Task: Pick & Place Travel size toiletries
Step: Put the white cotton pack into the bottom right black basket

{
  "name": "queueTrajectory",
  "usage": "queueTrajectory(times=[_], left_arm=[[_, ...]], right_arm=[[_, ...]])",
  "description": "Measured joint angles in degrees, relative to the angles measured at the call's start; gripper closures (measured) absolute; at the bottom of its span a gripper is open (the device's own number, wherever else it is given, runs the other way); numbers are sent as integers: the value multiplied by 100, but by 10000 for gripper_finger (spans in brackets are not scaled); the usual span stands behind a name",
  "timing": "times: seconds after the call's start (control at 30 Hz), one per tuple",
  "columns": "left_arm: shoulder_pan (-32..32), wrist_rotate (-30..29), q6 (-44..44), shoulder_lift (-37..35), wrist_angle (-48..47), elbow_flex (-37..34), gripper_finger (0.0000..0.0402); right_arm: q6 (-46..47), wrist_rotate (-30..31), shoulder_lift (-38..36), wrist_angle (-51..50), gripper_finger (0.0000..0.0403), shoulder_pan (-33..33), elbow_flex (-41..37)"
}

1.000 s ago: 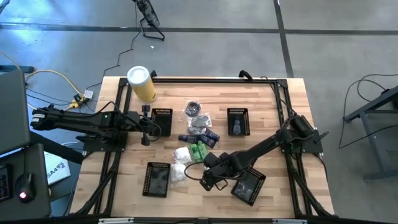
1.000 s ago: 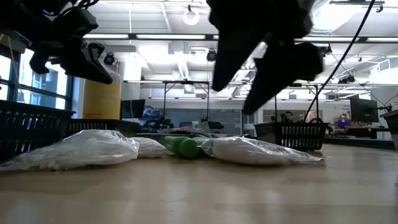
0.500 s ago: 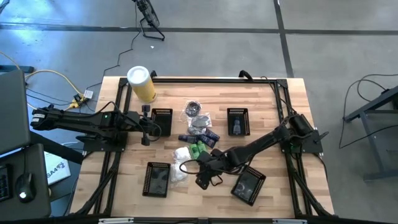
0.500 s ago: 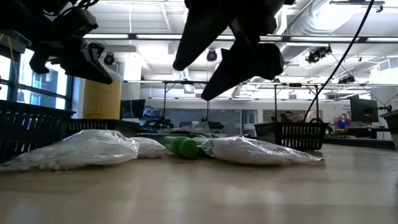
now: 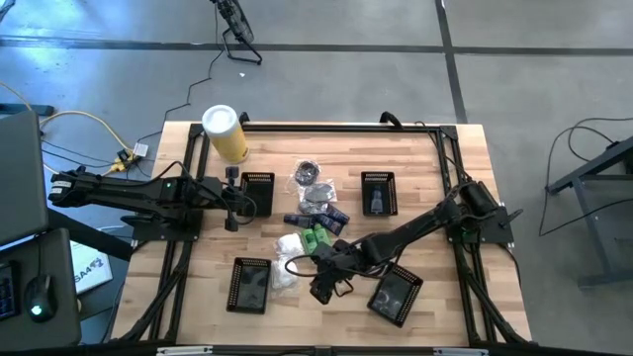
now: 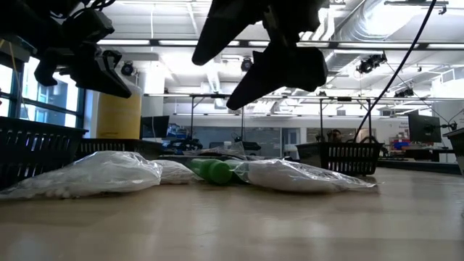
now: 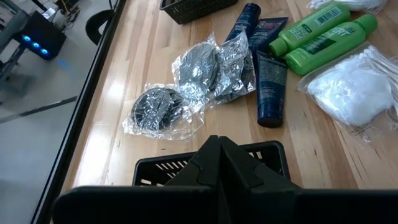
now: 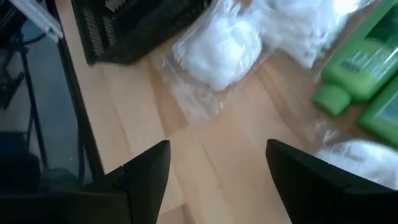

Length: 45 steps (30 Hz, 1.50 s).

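Four black mesh baskets on the wooden table (image 5: 435, 178): near-left basket (image 5: 249, 285) and near-right basket (image 5: 394, 294) at the front, far-left basket (image 5: 258, 190) and far-right basket (image 5: 378, 192) further back.

Toiletries clustered at mid-table, between the four baskets, lying flat, none in the grip of either arm. Counts:
- White packets: two counted from the left wrist view, three mounds visible in the low view. Nearest white packet (image 5: 285, 274) just beside the near-left basket; second white packet (image 5: 290, 244) just behind it. Clear film over white, fluffy contents.
- Green bottles (image 7: 320, 36): two, side by side and touching, caps pointing opposite ways, printed labels.
- Dark blue tubes (image 7: 270, 81): three clearly seen, slim, next to the bottles.
- Silvery-clear packets (image 7: 193, 84): two, crinkled foil-like film over dark round contents, farthest of the set.

Right gripper (image 5: 324, 287) above bare table near the front edge, just beside the nearest white packet; fingers spread wide, empty, seen in the right wrist view with wood between them.

Left gripper (image 5: 230, 198) raised at the far-left basket; fingers closed together, empty.

Yellow canister (image 5: 226, 135) with white lid, one, upright at the far-left corner.
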Motion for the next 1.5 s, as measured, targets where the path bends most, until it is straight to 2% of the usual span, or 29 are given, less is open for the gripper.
queueTrajectory(times=[0.1,0.6,1.03,1.33,1.5], left_arm=[[1,0,0,0,-1,0,402],[2,-2,0,2,0,0,402],[0,-1,0,0,-2,0,402],[1,0,0,1,-2,0,402],[0,0,0,1,-1,0,402]], right_arm=[[111,-196,0,-121,145,0,0],[1393,-145,0,-602,145,51,0],[2274,-314,0,-2177,145,9,0],[2710,-485,0,-2429,145,173,0],[3389,-664,0,-2493,145,171,0]])
